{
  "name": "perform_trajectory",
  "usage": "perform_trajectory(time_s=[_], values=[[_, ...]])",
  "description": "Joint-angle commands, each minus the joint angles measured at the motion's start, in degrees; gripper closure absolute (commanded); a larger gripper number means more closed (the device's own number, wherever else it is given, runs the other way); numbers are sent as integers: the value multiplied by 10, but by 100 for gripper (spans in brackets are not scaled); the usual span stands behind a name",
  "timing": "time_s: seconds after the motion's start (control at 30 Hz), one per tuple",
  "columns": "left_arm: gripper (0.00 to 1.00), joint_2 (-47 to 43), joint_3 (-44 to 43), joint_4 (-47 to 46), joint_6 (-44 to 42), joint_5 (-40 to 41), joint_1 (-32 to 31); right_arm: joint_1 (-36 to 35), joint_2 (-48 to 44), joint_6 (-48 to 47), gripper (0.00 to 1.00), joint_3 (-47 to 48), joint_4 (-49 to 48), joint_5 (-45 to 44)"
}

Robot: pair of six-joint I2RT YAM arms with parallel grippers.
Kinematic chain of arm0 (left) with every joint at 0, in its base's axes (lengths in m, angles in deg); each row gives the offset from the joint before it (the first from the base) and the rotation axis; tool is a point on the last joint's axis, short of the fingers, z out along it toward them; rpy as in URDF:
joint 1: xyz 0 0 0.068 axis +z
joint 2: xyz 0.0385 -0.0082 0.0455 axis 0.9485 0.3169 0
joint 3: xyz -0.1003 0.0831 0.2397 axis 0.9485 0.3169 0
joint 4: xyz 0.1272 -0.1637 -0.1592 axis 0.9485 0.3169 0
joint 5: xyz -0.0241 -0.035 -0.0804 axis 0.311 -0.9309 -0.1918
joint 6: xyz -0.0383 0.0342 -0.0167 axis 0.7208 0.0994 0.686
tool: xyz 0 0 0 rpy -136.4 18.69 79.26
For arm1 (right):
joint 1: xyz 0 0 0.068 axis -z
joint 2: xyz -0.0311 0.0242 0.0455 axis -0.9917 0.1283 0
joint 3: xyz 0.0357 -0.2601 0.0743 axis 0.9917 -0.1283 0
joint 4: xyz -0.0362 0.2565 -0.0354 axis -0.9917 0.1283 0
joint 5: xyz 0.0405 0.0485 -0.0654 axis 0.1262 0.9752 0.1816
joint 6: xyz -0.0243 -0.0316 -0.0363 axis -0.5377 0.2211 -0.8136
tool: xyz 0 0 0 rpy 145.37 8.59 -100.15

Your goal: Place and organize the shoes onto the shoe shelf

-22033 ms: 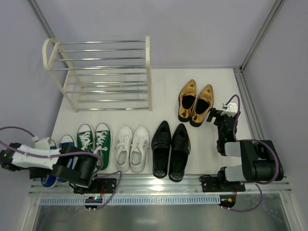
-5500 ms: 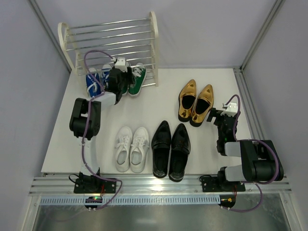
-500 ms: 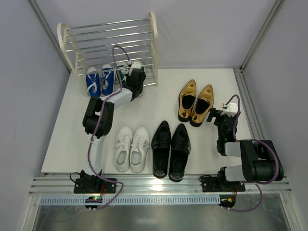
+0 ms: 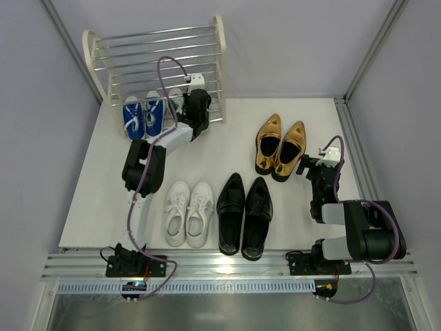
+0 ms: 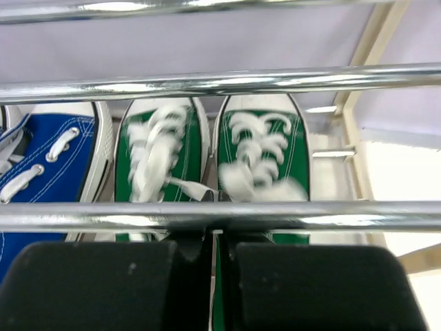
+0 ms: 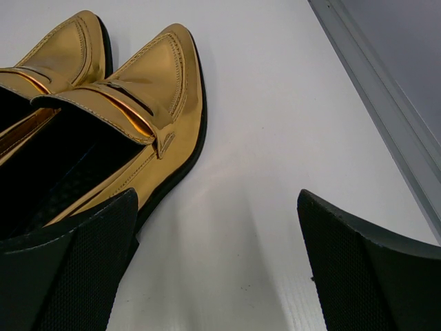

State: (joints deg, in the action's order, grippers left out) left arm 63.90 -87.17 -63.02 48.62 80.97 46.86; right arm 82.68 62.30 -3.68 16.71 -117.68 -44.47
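Observation:
The shoe shelf (image 4: 96,52), cream ends with chrome rods, stands at the back left. Blue sneakers (image 4: 143,116) sit on its lowest rods. Beside them are the green sneakers (image 5: 262,155), mostly hidden under my arm from above. My left gripper (image 4: 196,101) reaches in between the rods and is shut. Its tips (image 5: 215,207) lie between the two green sneakers, touching a white lace. White sneakers (image 4: 187,214), black loafers (image 4: 244,215) and gold shoes (image 4: 280,146) stand on the floor. My right gripper (image 6: 217,200) is open beside a gold shoe (image 6: 148,89), nothing between its fingers.
Chrome rods (image 5: 220,83) cross just above and in front of the left gripper. A metal rail (image 4: 351,145) runs along the right edge of the white floor (image 4: 227,138). Grey walls close in the back and both sides.
Over the last half second my left gripper moved a little deeper into the shelf, and the green sneakers' laces are blurred. Earlier, blue and green sneakers stood at the front left.

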Motion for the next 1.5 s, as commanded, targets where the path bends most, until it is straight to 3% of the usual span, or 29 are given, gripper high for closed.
perform_trajectory(time_s=[0.0,0.2,0.47,0.5,0.53,0.6,0.63,0.7,0.73,0.9,0.97,1.17,1.33,1.47], values=[[100,4,-63,-152,-28,18,0,-1,-4,-3,3,4,-43,1],[100,30,-92,-157,-33,10,2,-1,-4,-3,3,4,-44,0],[97,-58,33,-179,-29,24,-10,-1,-4,-3,2,4,-43,1],[91,-70,43,-145,-25,26,-13,-1,-4,-3,3,3,-43,1],[69,-97,60,-125,-18,25,-14,-1,-5,-4,3,3,-44,0],[43,-120,65,-54,16,11,-17,-1,-5,-3,3,3,-43,1],[24,-142,61,41,32,9,-18,-1,-5,-3,3,3,-44,1],[11,-166,54,133,88,-9,-19,-1,-4,-3,3,4,-44,1],[6,-178,56,224,106,-14,-21,-1,-4,-4,3,3,-44,0],[0,-269,102,470,242,-52,-54,-1,-4,-3,3,3,-44,0],[0,-300,163,547,289,-49,-98,-1,-4,-4,3,3,-43,0],[0,-446,385,647,479,4,-267,-1,-5,-3,3,4,-44,2],[0,-575,451,751,642,73,-396,-1,-4,-3,3,3,-44,0],[0,-621,441,791,662,105,-438,-1,-5,-3,3,3,-45,1]])
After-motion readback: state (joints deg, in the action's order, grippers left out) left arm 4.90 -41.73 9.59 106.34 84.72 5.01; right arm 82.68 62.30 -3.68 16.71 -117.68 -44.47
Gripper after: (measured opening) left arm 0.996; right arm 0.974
